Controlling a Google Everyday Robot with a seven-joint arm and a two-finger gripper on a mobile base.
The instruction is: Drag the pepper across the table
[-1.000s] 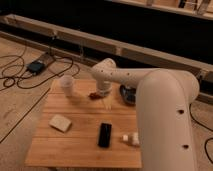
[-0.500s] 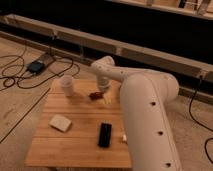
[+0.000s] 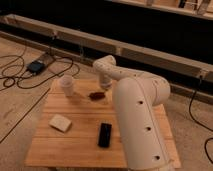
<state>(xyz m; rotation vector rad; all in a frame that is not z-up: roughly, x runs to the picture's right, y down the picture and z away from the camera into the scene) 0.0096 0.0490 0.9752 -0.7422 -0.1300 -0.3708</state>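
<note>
One pepper (image 3: pixel 96 94), one cup (image 3: pixel 66 84), one phone (image 3: pixel 104 135), one pale wedge (image 3: pixel 60 122)

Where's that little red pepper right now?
In the camera view the pepper lies on the table's far half, just right of the white cup, with the gripper at its right end.

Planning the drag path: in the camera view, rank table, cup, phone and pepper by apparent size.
1. Wooden table.
2. White cup and black phone: alike, phone nearer, unranked.
3. Pepper, with the gripper right beside it.

readable text: none | labels: none | numbers: none
</note>
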